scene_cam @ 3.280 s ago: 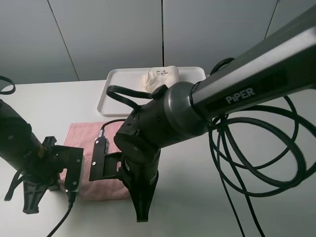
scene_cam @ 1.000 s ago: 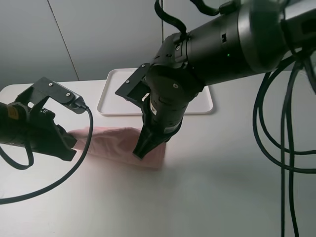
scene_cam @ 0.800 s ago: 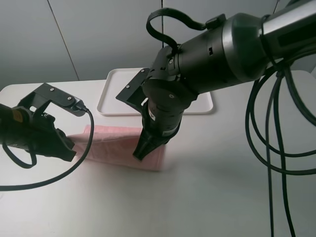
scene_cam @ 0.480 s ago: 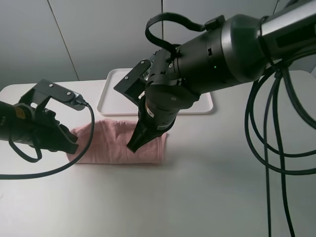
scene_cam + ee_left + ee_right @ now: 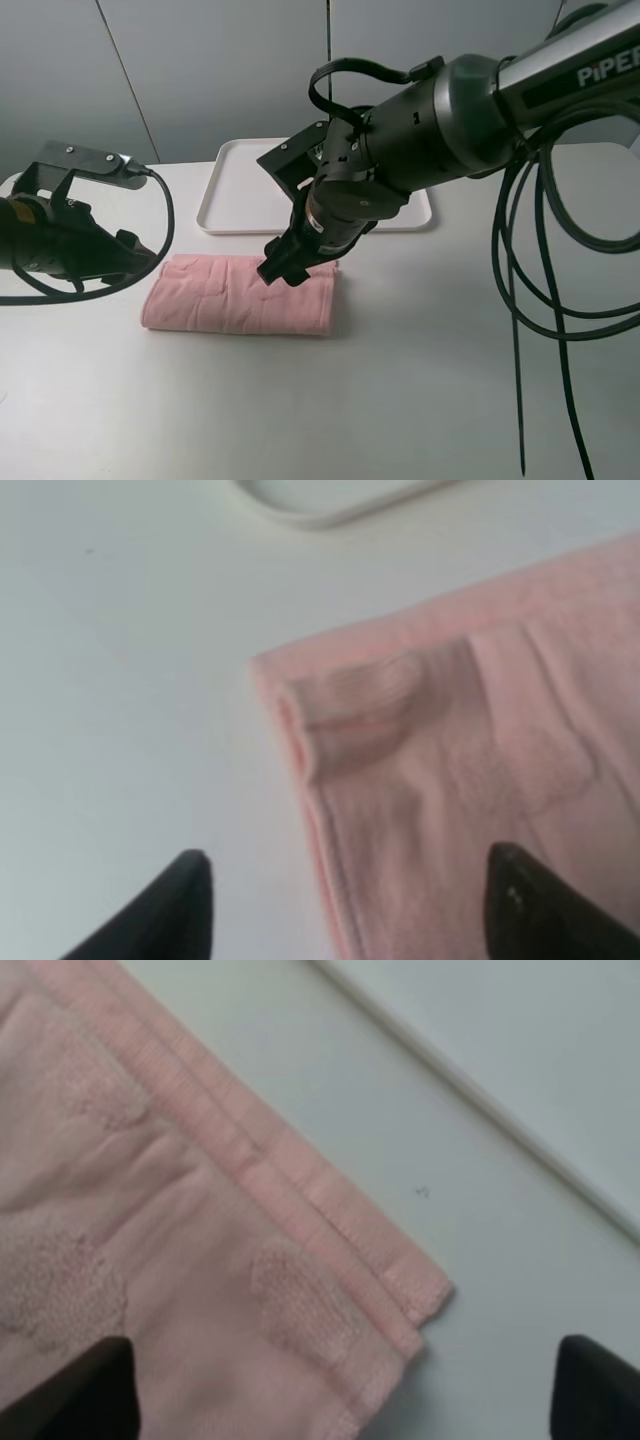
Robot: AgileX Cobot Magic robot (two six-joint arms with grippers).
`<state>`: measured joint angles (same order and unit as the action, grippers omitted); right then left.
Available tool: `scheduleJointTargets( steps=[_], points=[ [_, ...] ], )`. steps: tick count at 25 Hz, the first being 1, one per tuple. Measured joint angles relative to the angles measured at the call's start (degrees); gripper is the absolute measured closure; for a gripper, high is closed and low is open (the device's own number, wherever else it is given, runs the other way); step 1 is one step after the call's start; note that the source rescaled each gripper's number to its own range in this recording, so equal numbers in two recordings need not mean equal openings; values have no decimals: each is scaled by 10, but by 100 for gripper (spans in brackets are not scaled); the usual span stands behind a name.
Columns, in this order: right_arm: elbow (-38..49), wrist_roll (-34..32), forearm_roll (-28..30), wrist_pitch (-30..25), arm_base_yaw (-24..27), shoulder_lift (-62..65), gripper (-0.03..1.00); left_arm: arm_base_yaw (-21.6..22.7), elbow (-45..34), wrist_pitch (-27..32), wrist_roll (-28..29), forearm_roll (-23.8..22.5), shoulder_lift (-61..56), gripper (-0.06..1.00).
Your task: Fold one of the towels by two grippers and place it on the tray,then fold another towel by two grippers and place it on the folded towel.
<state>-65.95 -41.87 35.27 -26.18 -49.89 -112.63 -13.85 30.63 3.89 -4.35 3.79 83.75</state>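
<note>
The pale pink towel [image 5: 240, 297] lies folded in a flat band on the table in front of the tray [image 5: 232, 192]. My left gripper [image 5: 138, 262] hovers open just above its left end; the left wrist view shows the towel's folded corner [image 5: 400, 750] under the spread fingers of the gripper [image 5: 355, 910]. My right gripper [image 5: 277, 271] hangs open over the towel's back edge near its right end. The right wrist view shows that hemmed corner [image 5: 330, 1250] under the gripper [image 5: 340, 1390], which holds nothing. The cream-white towel is hidden behind the right arm.
The bulky right arm [image 5: 420, 150] covers most of the tray. Its black cables [image 5: 540, 290] loop down over the right side of the table. The tray's rim [image 5: 480, 1100] runs close behind the pink towel. A grey panelled wall stands behind the table.
Both grippers have opened and let go of the pink towel, which has dropped into a flat folded band. The left arm has risen, the right gripper has risen slightly.
</note>
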Motion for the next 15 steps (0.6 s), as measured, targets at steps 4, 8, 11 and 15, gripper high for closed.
scheduleJointTargets(
  steps=[4,8,11,15],
  points=[
    [-4,-22,0,-18,1,0,-3,20,47,81,7,0,5,-3],
    [-34,57,-85,-64,10,0,-3,26,154,221,8,-6,55,-4],
    [-59,148,-200,-97,23,0,-3,30,225,299,15,-8,117,-4],
    [-75,249,-321,-144,40,0,-3,29,290,367,57,-14,189,-3]
  ],
)
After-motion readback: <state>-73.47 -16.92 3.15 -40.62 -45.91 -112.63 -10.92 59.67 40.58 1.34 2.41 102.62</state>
